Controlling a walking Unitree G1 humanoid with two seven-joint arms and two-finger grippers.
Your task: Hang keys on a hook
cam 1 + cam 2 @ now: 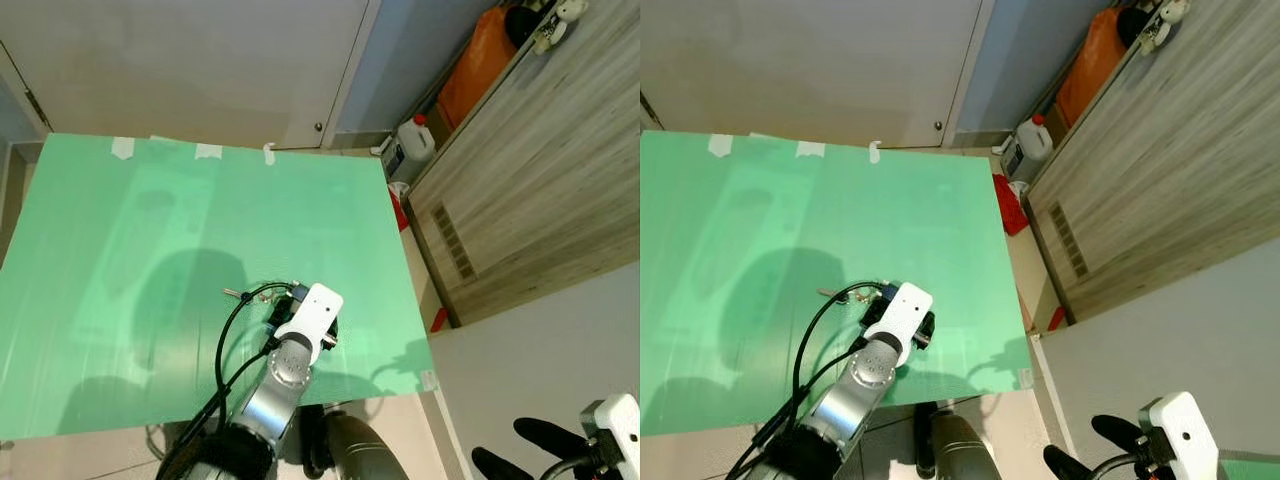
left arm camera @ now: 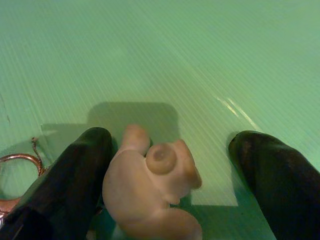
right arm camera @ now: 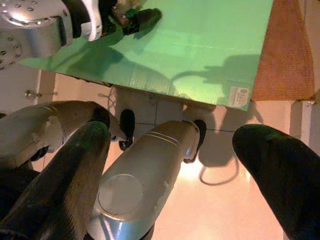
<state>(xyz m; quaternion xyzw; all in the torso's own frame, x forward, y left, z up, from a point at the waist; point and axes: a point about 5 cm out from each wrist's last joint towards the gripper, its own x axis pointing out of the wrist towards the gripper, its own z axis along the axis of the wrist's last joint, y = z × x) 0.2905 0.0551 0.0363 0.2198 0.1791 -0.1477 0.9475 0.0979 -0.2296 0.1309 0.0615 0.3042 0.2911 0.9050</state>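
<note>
The left gripper (image 2: 165,170) was low over the green sheet (image 1: 150,250), near the sheet's near edge, with its two black fingers (image 2: 70,175) spread apart and not yet pinching. Between them lay a small tan figure (image 2: 150,185), which looked like the charm of the keys; it sat close against one finger and well apart from the other. Beside that finger a copper-coloured ring (image 2: 17,165) rested on the sheet. In the head views a small metal piece (image 1: 236,294) lay just beside the gripper, probably part of the same bunch, but it was too small to be sure. By my judgement the task was at its beginning: the keys were on the sheet, not gripped and not lifted, and the closing, the lifting, the carrying and the hanging were all left to do. I could not make out any hook in the pictures. The right gripper (image 3: 170,165) hung idle at the robot's side with fingers spread wide, holding nothing. The sheet was bare around the keys, so there was much open room to the far side and to the left. To the right stood a wooden cabinet (image 1: 540,170), with a white jug (image 1: 410,148) on the floor beside it.
</note>
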